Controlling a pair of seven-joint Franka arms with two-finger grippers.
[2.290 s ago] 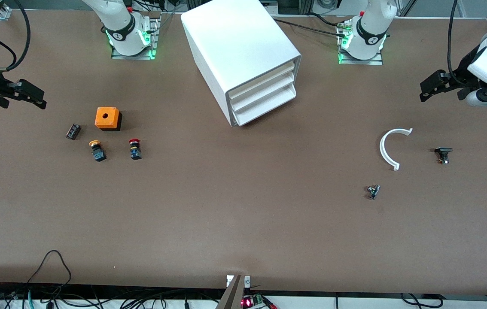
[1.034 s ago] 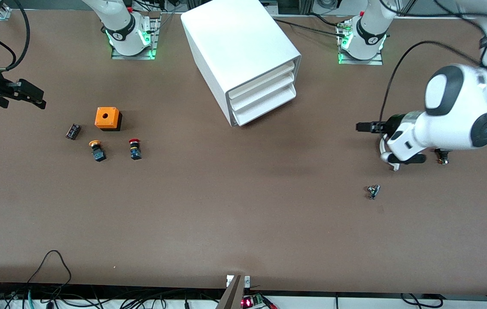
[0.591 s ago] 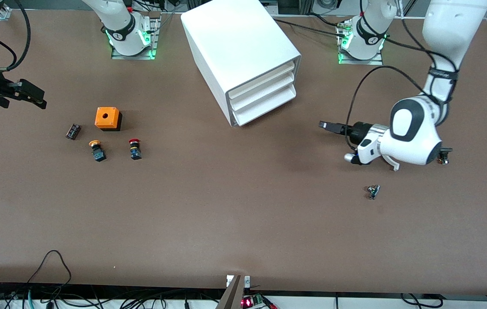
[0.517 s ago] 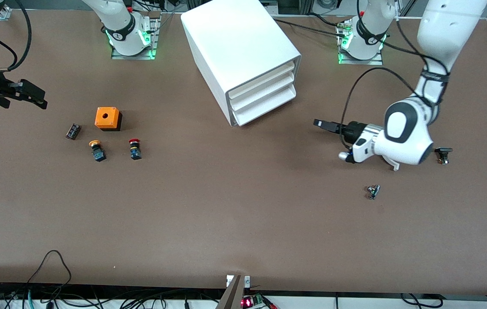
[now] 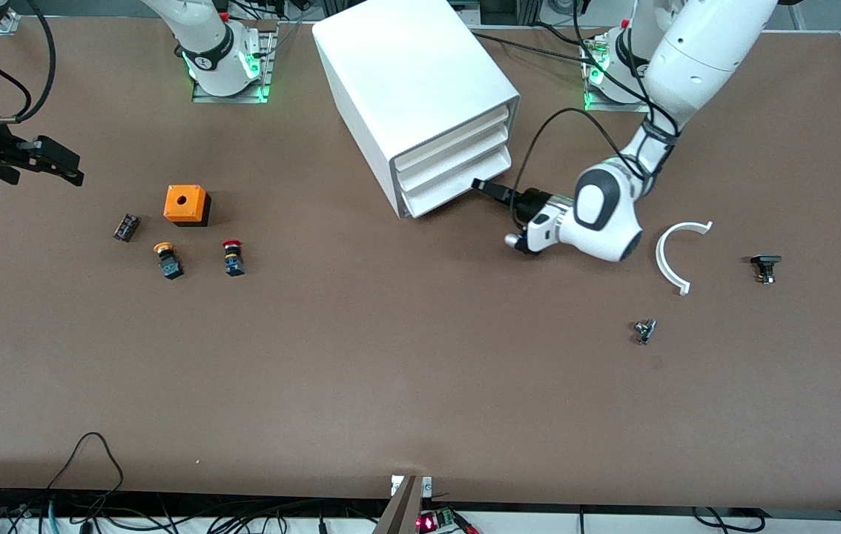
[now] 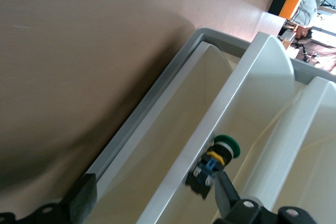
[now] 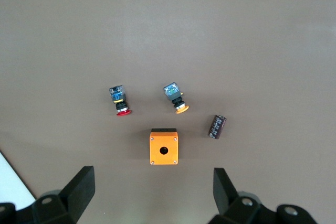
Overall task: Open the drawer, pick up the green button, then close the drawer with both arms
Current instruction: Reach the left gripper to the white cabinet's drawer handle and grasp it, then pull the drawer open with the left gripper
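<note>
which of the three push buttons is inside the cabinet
The green-capped button; it sits in a drawer, while the red-capped and yellow-capped ones stand out on the table.

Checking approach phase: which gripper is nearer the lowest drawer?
Left. The left gripper, open, is right at the front of the lowest drawer of the cabinet. The right gripper, open, waits at the right arm's end of the table.

Three push buttons [image 7: 121, 101], three drawers [image 5: 457, 159], one orange box [image 5: 186, 205], two grippers [image 5: 481, 185]
</note>
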